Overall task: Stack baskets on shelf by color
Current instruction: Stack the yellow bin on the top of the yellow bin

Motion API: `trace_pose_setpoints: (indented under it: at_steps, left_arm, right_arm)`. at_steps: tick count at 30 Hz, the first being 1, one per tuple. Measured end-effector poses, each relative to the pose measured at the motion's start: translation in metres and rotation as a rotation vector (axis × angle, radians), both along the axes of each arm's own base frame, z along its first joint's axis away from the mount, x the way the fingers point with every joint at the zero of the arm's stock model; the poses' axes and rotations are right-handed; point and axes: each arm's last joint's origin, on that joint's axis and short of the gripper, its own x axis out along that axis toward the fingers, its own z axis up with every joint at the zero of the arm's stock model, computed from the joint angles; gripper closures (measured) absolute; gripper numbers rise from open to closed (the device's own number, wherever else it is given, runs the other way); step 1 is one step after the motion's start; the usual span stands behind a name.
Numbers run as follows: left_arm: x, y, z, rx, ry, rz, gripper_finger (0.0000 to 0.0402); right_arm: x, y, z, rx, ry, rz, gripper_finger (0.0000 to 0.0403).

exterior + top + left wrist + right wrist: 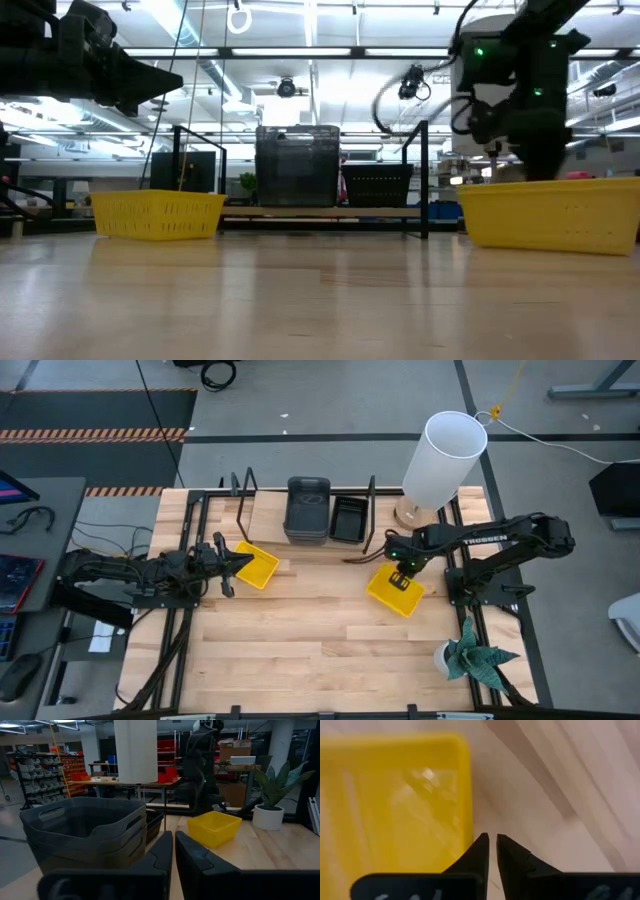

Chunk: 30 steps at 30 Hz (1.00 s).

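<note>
Shelf (268, 520): at the table's far edge, between black uprights, holding the grey stack and the black basket.
Grey baskets (308, 510): nested in a stack on the shelf's middle.
Black basket (349, 518): on the shelf, just beside the grey stack on its right.
Left yellow basket (257, 564): on the tabletop in front of the shelf's left end, set at an angle.
Right yellow basket (395, 591): on the tabletop in front of the shelf's right end, also at an angle.
Left gripper (232, 563): raised, at the left yellow basket's near-left edge; jaws nearly together, holding nothing.
Right gripper (401, 579): pointing down at the right yellow basket's rim; jaws almost closed, beside the wall, not yet gripping it.
Lamp (444, 457): white shade, at the table's far right corner.
Plant (470, 656): small pot, near right edge.
</note>
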Motion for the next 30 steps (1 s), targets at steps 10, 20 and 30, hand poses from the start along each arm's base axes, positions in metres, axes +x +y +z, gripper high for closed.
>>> trace_pose_setpoints:
  at_steps: [10,20,30]
  left_arm:
    - [0.000,0.000,0.000,0.000,0.000,0.000,0.0366]
    - [0.000,0.000,0.000,0.000,0.000,0.000,0.0376]
    - [0.000,0.000,0.000,0.000,0.002,0.000,0.0366]
  right_arm:
    - [0.052,0.028,-0.022,0.102,-0.238,0.156,0.0382]
    - [0.130,0.064,-0.013,0.055,-0.233,0.388,0.0390]
    - [0.132,0.064,0.053,-0.134,-0.381,0.497,0.0391]
